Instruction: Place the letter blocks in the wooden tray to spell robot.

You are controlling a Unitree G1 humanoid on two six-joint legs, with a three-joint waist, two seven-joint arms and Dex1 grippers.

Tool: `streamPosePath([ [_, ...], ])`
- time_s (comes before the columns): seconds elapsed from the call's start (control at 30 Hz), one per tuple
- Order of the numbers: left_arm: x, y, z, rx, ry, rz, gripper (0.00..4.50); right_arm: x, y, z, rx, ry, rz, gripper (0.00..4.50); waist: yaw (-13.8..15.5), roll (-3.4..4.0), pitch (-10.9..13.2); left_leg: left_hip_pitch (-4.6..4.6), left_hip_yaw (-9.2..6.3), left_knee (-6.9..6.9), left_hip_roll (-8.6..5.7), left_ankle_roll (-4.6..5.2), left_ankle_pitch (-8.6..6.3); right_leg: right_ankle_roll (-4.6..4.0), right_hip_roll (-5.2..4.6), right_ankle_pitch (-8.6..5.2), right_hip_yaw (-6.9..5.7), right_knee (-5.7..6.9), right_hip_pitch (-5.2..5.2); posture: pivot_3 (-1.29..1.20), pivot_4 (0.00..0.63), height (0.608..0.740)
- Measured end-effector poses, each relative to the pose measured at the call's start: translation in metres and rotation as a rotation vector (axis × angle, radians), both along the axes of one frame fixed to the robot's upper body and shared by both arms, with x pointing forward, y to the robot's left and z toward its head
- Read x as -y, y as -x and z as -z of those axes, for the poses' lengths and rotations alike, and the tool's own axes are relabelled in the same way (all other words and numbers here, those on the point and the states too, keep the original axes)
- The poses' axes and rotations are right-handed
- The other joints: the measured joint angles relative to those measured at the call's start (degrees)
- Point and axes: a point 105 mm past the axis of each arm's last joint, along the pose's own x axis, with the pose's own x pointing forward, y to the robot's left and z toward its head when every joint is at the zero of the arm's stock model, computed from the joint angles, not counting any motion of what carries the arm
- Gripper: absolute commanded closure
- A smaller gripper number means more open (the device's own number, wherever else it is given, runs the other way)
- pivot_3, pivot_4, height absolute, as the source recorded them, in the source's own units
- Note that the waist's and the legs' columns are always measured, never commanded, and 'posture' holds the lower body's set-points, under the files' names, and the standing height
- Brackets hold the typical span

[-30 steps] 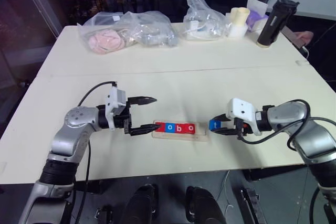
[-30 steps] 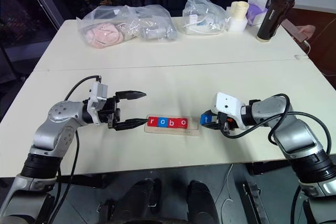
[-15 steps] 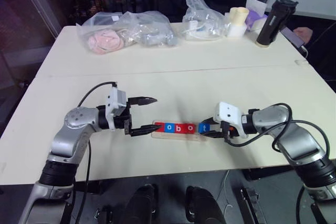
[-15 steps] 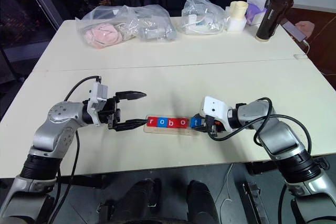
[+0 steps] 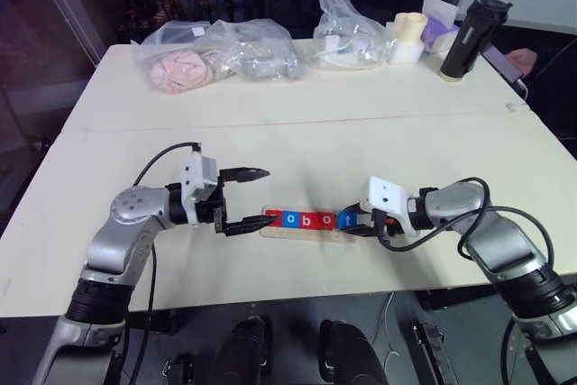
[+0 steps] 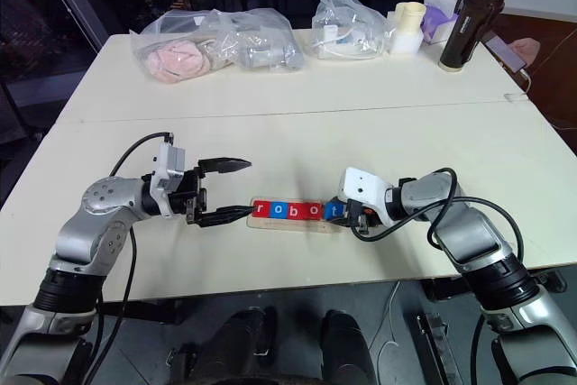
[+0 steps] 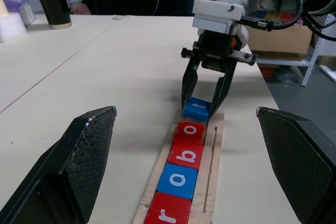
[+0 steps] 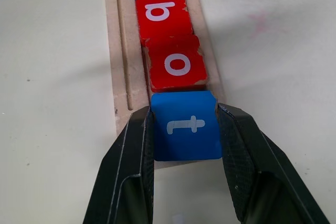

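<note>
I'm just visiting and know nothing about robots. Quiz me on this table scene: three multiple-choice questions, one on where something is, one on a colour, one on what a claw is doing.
1. Where is the t block?
A. on the bags
B. at the end of the wooden tray
C. beside the bottle

2. What colour is it?
A. blue
B. red
C. green

3. What is the right gripper doing?
A. hanging open
B. holding a bag
C. shut on the t block

Answers: 1 B, it sits right after the last red o block. 2 A, blue with a white letter. 3 C, its fingers press the block's two sides.
</note>
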Motion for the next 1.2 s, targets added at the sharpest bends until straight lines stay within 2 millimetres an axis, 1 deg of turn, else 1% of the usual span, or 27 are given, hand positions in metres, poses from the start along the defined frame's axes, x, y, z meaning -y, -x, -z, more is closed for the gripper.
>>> streamPosePath([
  [0.2,0.0,0.0,0.0,0.002,-0.001,-0.006,0.0,-0.001,0.0,0.001,-0.001,0.0,-0.004,3.35,-0.01,0.0,0.0,0.0,0.0,0.07,0.0,-0.01,0.01,-0.01,0.0,0.0,0.0,0.15,-0.03,0.0,0.15,0.738],
  [0.4,-0.001,0.001,0.002,-0.007,-0.001,-0.008,0.0,-0.007,-0.002,-0.001,0.008,-0.015,-0.016,3.35,-0.02,0.0,0.0,0.01,0.0,0.12,0.0,-0.01,0.01,-0.01,0.0,-0.01,0.0,0.24,-0.05,0.0,0.15,0.738],
  [0.47,-0.001,0.001,0.002,-0.007,0.0,-0.009,0.0,-0.007,-0.002,-0.001,0.007,-0.018,-0.017,2.27,0.02,0.0,0.0,0.01,0.0,0.14,0.0,-0.01,0.01,-0.01,0.0,-0.01,0.0,0.25,-0.05,0.0,0.15,0.738],
  [0.5,-0.001,0.001,0.002,-0.007,0.0,-0.009,0.0,-0.008,-0.002,-0.001,0.007,-0.019,-0.018,1.9,0.03,0.0,0.0,0.01,0.0,0.14,0.0,-0.01,0.01,-0.01,0.0,-0.01,0.01,0.25,-0.05,0.0,0.15,0.738],
  [0.53,-0.001,0.001,0.002,-0.007,0.0,-0.009,0.0,-0.008,-0.002,-0.001,0.006,-0.019,-0.018,1.28,0.02,0.0,0.0,0.0,0.0,0.15,0.0,-0.01,0.01,-0.01,0.0,-0.01,0.01,0.25,-0.05,0.0,0.15,0.738],
  [0.6,-0.001,0.001,0.002,-0.007,0.0,-0.009,0.0,-0.008,-0.002,-0.001,0.004,-0.019,-0.017,0.28,-0.01,0.0,0.0,0.01,0.0,0.16,0.0,-0.01,0.01,-0.01,0.0,-0.01,0.01,0.25,-0.05,0.0,0.15,0.738],
  [0.63,-0.001,0.001,0.002,-0.007,0.0,-0.009,0.0,-0.008,-0.002,-0.001,0.003,-0.019,-0.017,0.04,-0.01,0.0,0.0,0.01,0.0,0.16,0.0,-0.01,0.01,-0.01,0.0,-0.01,0.01,0.26,-0.05,0.0,0.15,0.738],
  [0.93,-0.001,0.001,0.002,-0.009,0.0,-0.009,0.0,-0.007,-0.003,-0.003,0.004,-0.022,-0.004,0.04,-0.01,0.0,0.0,0.01,0.0,0.16,0.0,-0.01,0.01,-0.01,0.0,-0.01,0.01,0.27,-0.05,0.0,0.15,0.738],
  [1.03,-0.001,0.001,0.002,-0.01,-0.001,-0.008,0.0,-0.01,-0.01,-0.013,0.019,-0.059,0.028,0.04,-0.05,0.0,0.0,0.01,-0.01,0.16,0.0,-0.02,0.01,-0.01,0.0,-0.01,0.01,0.28,-0.06,0.0,0.15,0.738],
  [1.13,-0.001,0.001,0.002,-0.01,0.001,-0.007,0.0,-0.018,-0.018,-0.027,0.041,-0.118,0.071,0.04,-0.08,0.0,0.0,0.01,-0.01,0.15,0.01,-0.02,0.01,-0.01,0.01,-0.01,0.02,0.31,-0.08,0.0,0.15,0.738],
  [1.2,0.0,0.001,0.002,-0.01,0.001,-0.006,0.0,-0.022,-0.022,-0.028,0.047,-0.134,0.096,0.04,-0.04,0.0,0.0,0.01,-0.01,0.15,0.01,-0.02,0.01,-0.01,0.0,-0.01,0.02,0.31,-0.09,0.0,0.15,0.738],
])
